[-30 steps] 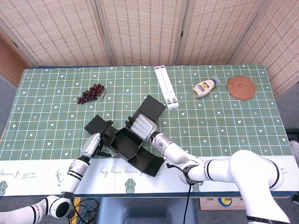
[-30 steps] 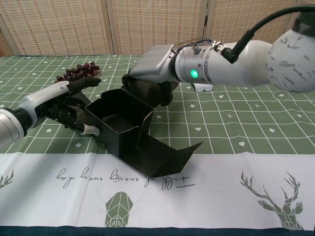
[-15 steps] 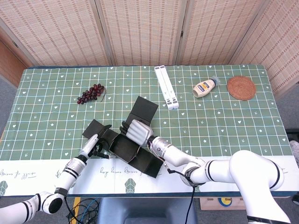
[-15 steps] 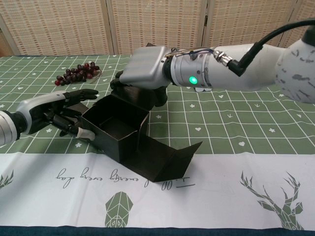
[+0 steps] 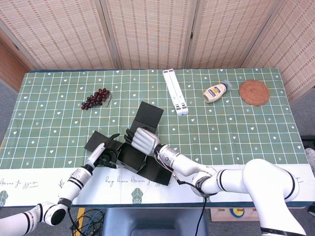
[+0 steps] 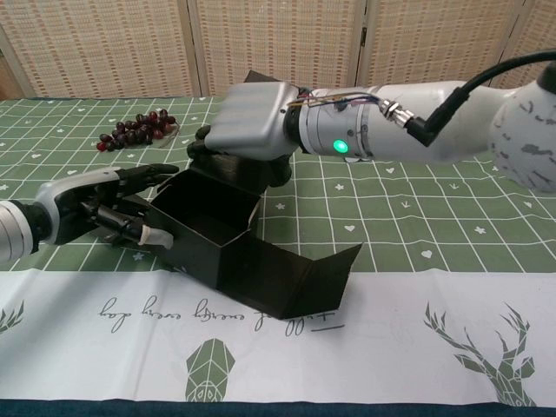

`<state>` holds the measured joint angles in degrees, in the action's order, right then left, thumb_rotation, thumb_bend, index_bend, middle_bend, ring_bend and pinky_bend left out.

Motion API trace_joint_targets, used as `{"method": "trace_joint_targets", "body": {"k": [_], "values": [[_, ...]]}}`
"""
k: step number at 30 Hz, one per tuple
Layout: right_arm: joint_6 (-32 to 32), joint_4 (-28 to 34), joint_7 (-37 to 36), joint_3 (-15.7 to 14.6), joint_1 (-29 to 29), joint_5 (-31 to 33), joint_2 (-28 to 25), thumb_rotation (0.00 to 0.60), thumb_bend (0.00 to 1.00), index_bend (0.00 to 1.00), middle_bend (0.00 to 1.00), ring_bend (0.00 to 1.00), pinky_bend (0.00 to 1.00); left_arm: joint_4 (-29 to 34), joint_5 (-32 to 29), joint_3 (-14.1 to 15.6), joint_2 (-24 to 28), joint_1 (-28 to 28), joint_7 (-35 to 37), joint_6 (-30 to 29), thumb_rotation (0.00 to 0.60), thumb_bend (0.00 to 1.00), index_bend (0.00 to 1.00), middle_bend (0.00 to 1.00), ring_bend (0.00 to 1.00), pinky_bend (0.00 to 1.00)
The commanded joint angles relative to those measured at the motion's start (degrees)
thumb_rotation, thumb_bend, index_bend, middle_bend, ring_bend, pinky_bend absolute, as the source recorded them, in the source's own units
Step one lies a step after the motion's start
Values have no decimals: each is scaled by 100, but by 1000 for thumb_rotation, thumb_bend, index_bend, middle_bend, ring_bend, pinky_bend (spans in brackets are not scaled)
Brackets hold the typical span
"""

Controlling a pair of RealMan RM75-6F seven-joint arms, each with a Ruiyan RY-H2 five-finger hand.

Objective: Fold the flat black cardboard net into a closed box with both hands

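Centrally, near the front edge of the green checked tablecloth [image 5: 236,128], we see the black cardboard net [image 6: 228,234] partly folded: four walls stand up to form an open tray, one flap [image 6: 300,276] lies tilted toward the camera in the chest view, and another flap [image 5: 149,116] rises behind our right hand. Our right hand [image 6: 248,122] sits over the far wall of the tray with its back facing up; its dark fingers [image 6: 204,149] curl down over the wall's top edge, grasping the cardboard. Our left hand [image 6: 100,207] lies at the tray's left side, palm turned toward it, its fingers [image 6: 139,230] reaching to the outer left wall and a side flap [image 5: 92,142] beneath; we cannot tell whether it actually clasps the cardboard or only touches it. In the head view, further back on the cloth, we note a bunch of dark grapes [image 5: 96,98] to the left, a white folding stand [image 5: 175,91] near the middle, a mayonnaise squeeze bottle [image 5: 216,91] lying on its side, and a round woven coaster [image 5: 253,92] at the far right.
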<state>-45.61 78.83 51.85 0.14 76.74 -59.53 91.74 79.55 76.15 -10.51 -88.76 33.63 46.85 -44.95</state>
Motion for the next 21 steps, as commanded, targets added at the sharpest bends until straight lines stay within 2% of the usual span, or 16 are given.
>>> {"method": "trace_joint_targets", "body": {"k": [1,21], "values": [[13,-87,-13,23,-23,-83,29,600,367,174,260,709,939,3,134,53,25,13,266,26,600,81,15,0,566,792],[228,-691,-298,161,-109,-764,348,600,366,174,260,709,940,-353,748,420,-29,156,1441,-38,600,81,26,27,573,793]]}}
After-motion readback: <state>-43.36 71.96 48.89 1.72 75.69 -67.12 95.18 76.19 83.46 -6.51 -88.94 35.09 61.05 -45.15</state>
